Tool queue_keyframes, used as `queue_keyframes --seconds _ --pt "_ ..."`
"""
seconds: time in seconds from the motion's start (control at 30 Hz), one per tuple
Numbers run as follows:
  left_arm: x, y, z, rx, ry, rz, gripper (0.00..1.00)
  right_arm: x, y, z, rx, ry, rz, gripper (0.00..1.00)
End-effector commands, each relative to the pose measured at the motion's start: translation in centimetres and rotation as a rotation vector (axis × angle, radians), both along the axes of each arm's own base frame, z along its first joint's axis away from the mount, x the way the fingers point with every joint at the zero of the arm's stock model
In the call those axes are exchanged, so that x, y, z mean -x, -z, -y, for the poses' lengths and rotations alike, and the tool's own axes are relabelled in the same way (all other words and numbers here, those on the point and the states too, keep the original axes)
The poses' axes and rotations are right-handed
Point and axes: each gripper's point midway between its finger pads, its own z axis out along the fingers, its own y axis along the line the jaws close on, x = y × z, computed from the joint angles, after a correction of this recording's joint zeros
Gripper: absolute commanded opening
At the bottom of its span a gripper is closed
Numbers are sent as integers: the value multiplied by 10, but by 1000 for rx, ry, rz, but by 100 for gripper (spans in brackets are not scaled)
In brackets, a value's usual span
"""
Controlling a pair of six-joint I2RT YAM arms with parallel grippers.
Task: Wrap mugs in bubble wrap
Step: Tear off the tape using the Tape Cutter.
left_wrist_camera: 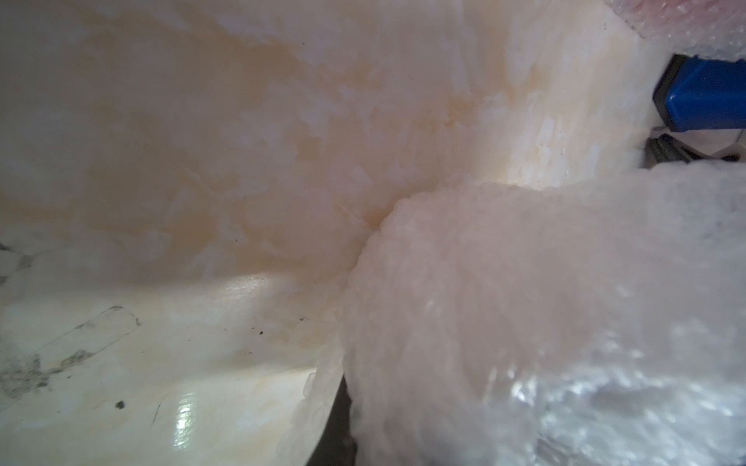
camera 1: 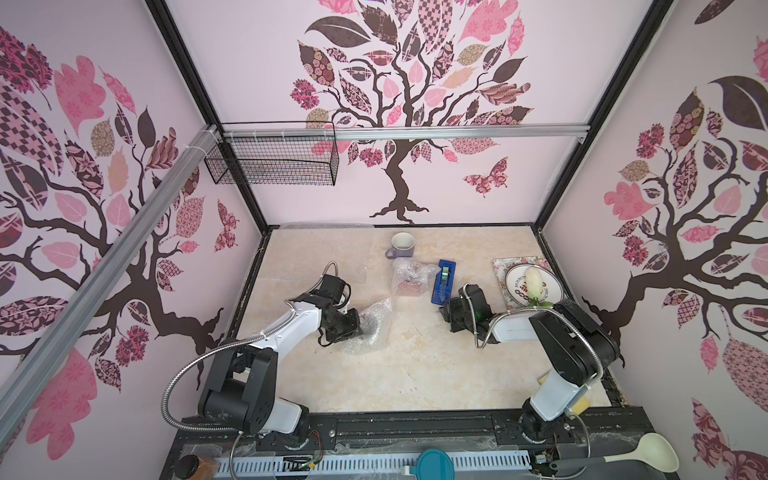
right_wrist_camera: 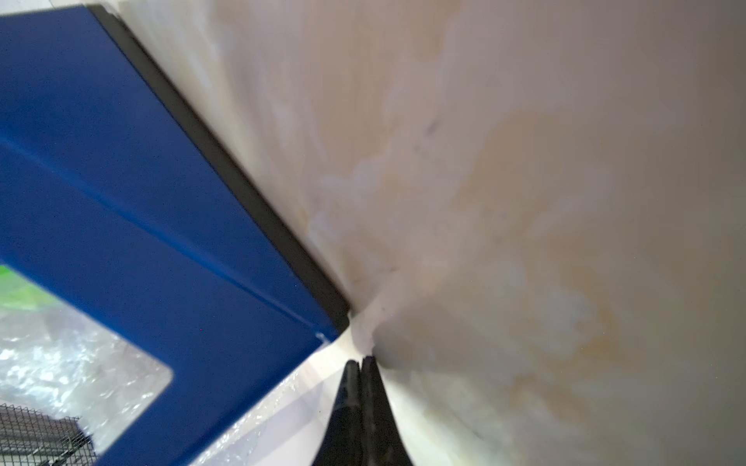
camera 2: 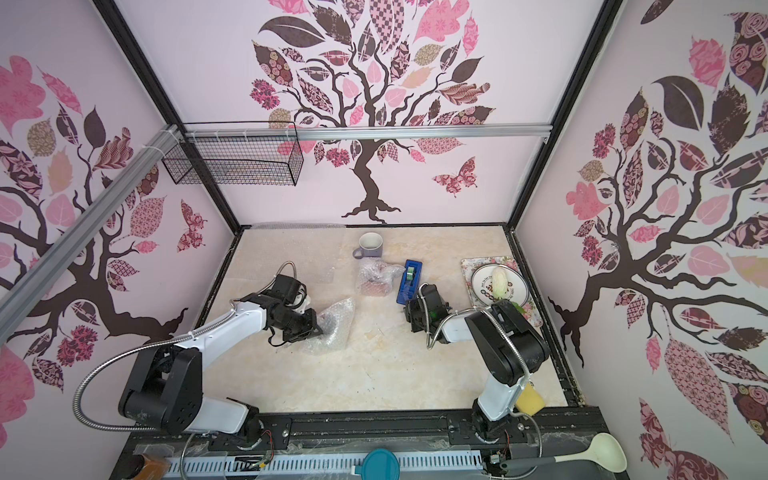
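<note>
Two wrapped bundles, one bare mug.
The left gripper (camera 1: 359,328) pinches one crinkled clear bubble-wrap bundle (camera 1: 375,319); the second bundle (camera 1: 411,276) and one pale lavender ceramic mug (camera 1: 402,245) sit beyond it. The right gripper (right_wrist_camera: 360,363) is closed and empty, beside one blue plastic tape dispenser (camera 1: 440,291).

Honestly, not much to read in this one. The only actual writing I can spot is on the round plate (camera 1: 510,281) over on the right arm's side of the table. In both top views dark lettering curves around the inside of that plate (camera 2: 478,282), and there's a row of dark loops along its near edge (could be decoration rather than letters, can't tell). It's all way too small and soft to make out a single word. The blue tape dispenser (camera 1: 439,291) fills a good part of the right wrist view (right_wrist_camera: 121,181), and the side it shows there is just plain blue.
</note>
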Motion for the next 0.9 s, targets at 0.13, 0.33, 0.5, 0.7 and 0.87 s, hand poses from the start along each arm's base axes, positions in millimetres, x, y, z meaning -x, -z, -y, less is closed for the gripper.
queue_keyframes --seconds 0.13,0.33,0.5,0.7,0.87 --pt "-13 0 11 53 13 50 0 146 116 11 254 39 -588 0" --pt "-10 11 15 76 11 32 0 156 88 76 297 147 -512 0" --pt "-20 4 19 70 40 38 0 100 38 71 184 81 -227 0" --pt "-24 -7 14 16 34 23 0 50 -59 39 68 -120 123 0" --pt "-20 -22 6 -56 37 38 0 41 -147 -48 -213 -458 356 0"
